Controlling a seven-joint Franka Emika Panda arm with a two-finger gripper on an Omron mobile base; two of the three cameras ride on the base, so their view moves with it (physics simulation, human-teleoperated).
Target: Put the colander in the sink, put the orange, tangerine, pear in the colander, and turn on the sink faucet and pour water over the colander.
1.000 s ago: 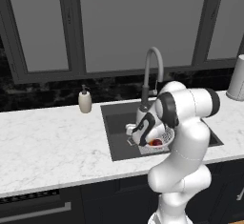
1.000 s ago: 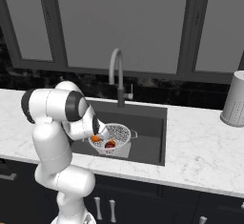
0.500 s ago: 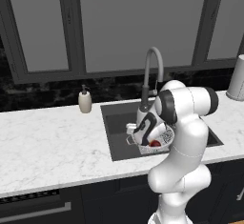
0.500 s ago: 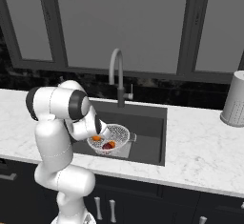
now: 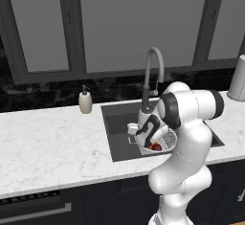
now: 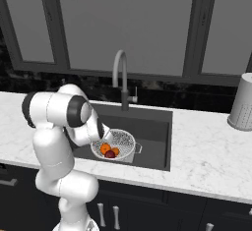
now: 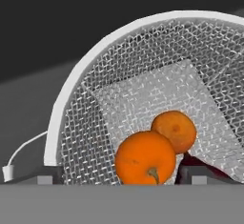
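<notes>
The white mesh colander [image 6: 123, 140] [image 5: 168, 140] [image 7: 143, 66] sits in the dark sink [image 6: 152, 127] [image 5: 115, 123]. Inside it lie a larger orange [image 7: 145, 157] [image 6: 105, 149], a smaller tangerine [image 7: 174, 130] [image 6: 115, 151] and the dark red pear [image 7: 189, 163] [image 6: 110, 154] [image 5: 156, 147], all touching. My gripper [image 7: 123, 176] [image 5: 142, 140] hangs just over the colander's near rim, open, its fingertips [image 7: 45, 176] wide apart and nothing gripped. The right tip partly hides the pear. The grey gooseneck faucet [image 5: 153, 71] [image 6: 119, 72] arches behind the basin; no water shows.
A small white soap dispenser [image 5: 85, 100] stands on the marble counter left of the sink. A grey perforated canister [image 6: 242, 108] [image 5: 238, 78] stands on the counter at the far right. My own arm crowds the sink's front edge.
The jaws have spread wider over the colander, and the pear rests among the fruits. The hand has shifted slightly; the colander has shifted too.
</notes>
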